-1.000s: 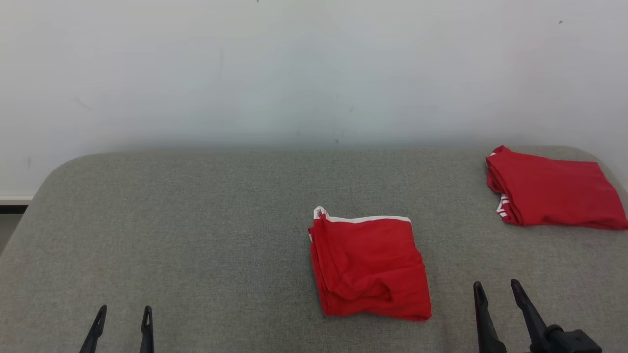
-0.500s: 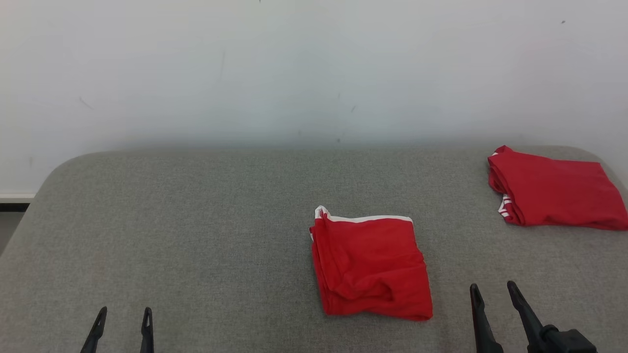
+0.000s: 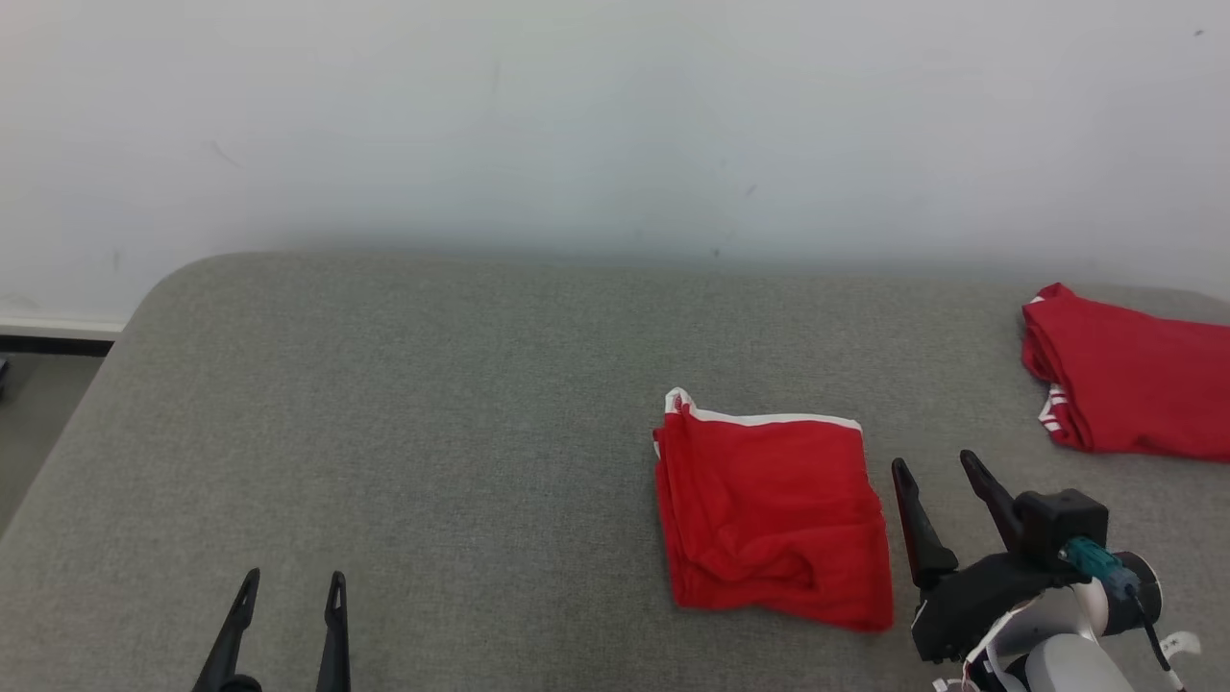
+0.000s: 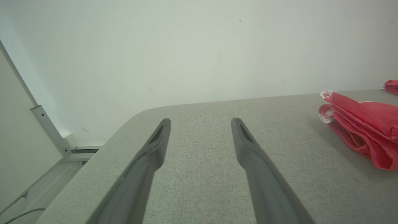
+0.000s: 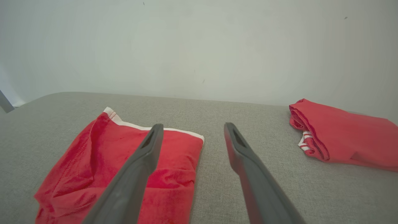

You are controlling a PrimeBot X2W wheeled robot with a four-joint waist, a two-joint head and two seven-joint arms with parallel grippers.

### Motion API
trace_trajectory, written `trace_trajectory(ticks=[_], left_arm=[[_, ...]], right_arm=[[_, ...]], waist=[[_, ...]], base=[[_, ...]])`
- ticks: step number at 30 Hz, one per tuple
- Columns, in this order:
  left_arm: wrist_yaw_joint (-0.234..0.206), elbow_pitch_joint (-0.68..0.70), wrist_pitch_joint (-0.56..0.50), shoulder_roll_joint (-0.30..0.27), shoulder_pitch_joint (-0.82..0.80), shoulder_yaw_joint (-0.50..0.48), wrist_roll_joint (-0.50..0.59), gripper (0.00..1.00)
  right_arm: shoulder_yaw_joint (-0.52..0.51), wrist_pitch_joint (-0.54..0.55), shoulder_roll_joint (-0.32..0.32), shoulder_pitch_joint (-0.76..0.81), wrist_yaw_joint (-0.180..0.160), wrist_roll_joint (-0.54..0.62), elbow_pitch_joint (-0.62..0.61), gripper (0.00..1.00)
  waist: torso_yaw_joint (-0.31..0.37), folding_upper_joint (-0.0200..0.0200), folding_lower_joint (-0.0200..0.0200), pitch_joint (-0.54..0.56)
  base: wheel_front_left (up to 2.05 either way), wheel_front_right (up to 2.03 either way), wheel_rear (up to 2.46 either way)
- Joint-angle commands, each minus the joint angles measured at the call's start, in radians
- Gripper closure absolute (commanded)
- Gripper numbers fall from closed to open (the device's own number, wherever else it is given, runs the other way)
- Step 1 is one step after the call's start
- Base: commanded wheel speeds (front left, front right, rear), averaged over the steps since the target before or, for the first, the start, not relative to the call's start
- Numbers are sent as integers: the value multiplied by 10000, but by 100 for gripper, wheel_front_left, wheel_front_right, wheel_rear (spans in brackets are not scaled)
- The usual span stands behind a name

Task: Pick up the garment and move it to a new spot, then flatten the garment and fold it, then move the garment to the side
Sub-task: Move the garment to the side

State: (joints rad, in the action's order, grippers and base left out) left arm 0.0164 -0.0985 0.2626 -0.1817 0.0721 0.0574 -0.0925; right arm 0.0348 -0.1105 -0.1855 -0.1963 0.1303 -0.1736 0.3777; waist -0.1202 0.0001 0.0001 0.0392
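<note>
My left gripper [image 3: 294, 577] sits low at my left over the near part of the grey table [image 3: 432, 413]. Its two dark fingers are spread wide with nothing between them. In my left wrist view, bare grey fabric lies under and between those fingers, and the table's rounded corner shows beyond their tips.

My right gripper [image 3: 934, 463] is also spread wide and holds nothing. It stands just beside the right edge of the red garment [image 3: 774, 519], with its fingers pointing toward the white wall [image 3: 577, 115] and leaning a little to my left. In my right wrist view, the finger on that view's left crosses in front of the garment's right part, while the other finger lies over bare table. I cannot tell whether either fingertip touches the cloth.

The red garment lies folded into a rough rectangle a little right of the table's middle. It has a white band along its far edge and a small white-and-red tab at its far left corner. Its near part is rumpled into soft ridges.

A second red garment [image 3: 1134, 404], also folded, lies well apart at the far right of the table and is cut off by the edge of the head view. White stripes show in the layers on its left side. Behind my right gripper I see my pale wrist with a teal plug [image 3: 1091, 556].
</note>
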Motion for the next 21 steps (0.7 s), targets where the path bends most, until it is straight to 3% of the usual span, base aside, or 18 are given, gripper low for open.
trace_trajectory(ticks=[1,12,21], left_arm=[[-15,-63,26,84,-153,61,35,0],[133,-181,26,270,-868,146,-2,0],[180,-218,26,457,-1161,93,-18,0]], right_arm=[[7,147,-4,-365,-1,-70,473,0],[-4,324,-150,-2293,-1,-247,3672,0],[690,473,232,-2867,-1,-757,5771,0]], waist=[[-331,-1,-1,-211],[-865,-1,-1,-1096],[-929,-1,-1,-1417]], base=[[0,0,0],[0,0,0],[0,0,0]])
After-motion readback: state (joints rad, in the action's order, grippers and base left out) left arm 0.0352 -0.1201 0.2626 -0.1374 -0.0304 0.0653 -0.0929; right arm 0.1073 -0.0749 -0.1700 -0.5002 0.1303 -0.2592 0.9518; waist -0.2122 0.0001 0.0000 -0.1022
